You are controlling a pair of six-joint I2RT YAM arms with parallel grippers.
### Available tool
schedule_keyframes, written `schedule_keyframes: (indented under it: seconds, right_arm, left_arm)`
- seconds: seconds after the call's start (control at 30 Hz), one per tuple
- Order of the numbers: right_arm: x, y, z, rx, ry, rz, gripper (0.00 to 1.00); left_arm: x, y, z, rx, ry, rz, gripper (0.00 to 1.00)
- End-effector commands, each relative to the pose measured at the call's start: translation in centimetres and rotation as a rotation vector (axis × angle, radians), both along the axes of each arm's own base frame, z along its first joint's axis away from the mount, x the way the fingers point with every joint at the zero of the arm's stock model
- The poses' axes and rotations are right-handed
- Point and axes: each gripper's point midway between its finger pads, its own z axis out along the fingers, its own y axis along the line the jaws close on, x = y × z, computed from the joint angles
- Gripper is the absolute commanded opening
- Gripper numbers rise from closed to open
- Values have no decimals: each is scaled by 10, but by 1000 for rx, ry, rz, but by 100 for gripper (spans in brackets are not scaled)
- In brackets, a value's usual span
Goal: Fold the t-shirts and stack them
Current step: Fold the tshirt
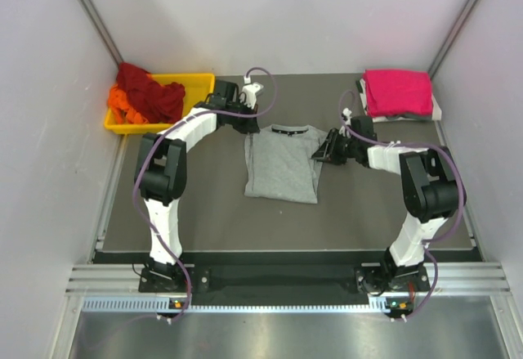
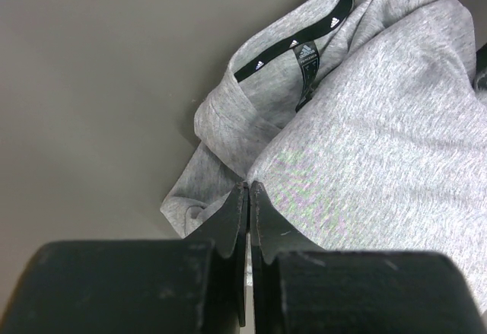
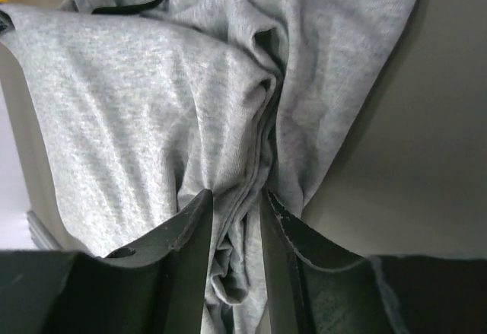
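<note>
Top external, grey t-shirt (image 1: 282, 163) lengthwise, collar (image 1: 288, 130) far

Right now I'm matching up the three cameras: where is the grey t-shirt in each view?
Top external: grey t-shirt lies mid-frame.
Left wrist: it fills the right side, up to the top edge.
Right wrist: it covers most of the frame.
Shared landmark: its dark collar.

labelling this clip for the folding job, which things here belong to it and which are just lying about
Belongs to the job:
grey t-shirt, spread in the middle
pink t-shirt, folded, far right
dark red t-shirt and orange t-shirt, heaped far left
left tool, shut
right tool, open around a grey fold

Just there:
yellow tray
table
</note>
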Motion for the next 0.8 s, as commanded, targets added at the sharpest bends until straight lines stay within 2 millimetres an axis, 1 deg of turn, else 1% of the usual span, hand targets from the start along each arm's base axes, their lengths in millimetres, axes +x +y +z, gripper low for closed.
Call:
schedule_keyframes:
  seconds: [0.0,0.03,0.07,0.1,0.13,0.17,0.23,0.27,0.3,0.33,0.37,0.4,0.43,0.5,0.57,0.6,0.63,0.7,0.77]
  right_arm:
    - [8,15,30,88,-87,21,32]
    - [7,18,30,92,-87,28,30]
    - [8,19,30,95,-87,30,26]
    - [9,20,29,94,-86,32,13]
    - [10,20,29,96,-90,33,6]
    - [12,20,31,97,-96,31,0]
    - [15,17,33,80,-111,23,0]
    - [19,12,34,52,-125,1,0]
    - [20,9,36,22,-134,1,0]
    - [26,5,43,1,-156,-8,0]
    - [27,-2,42,-34,-150,-28,0]
    - [30,-6,48,-61,-175,-29,0]
    - [36,-13,53,-75,-193,-44,0]
    - [39,-20,59,-87,-210,-59,0]
    - [43,-26,61,-99,-217,-67,0]
    - [45,-28,64,-101,-225,-70,0]
    - [46,-29,65,-100,-228,-71,0]
    - [49,-30,67,-109,-236,-69,0]
    - [52,-32,67,-114,-235,-74,0]
  left_arm:
    - [6,-5,16,-27,-62,-24,0]
    - [5,-5,15,-28,-60,-26,0]
    - [5,-5,15,-26,-60,-25,0]
    - [6,-5,14,-25,-58,-23,0]
    - [6,-4,14,-20,-60,-20,0]
    - [8,-2,13,-12,-63,-11,0]
    - [11,0,14,2,-76,2,0]
    - [13,2,16,6,-86,8,0]
    - [18,5,18,18,-102,22,0]
    - [21,7,21,25,-116,30,0]
    - [25,10,23,33,-125,43,0]
    - [32,13,30,41,-147,60,0]
    - [37,15,30,46,-155,71,0]
    - [46,18,35,57,-184,86,0]
    - [53,19,30,71,-196,90,0]
    - [56,18,31,70,-201,87,0]
    - [57,17,25,70,-195,79,0]
    - [62,16,25,71,-203,78,0]
    - [69,17,21,84,-208,94,0]
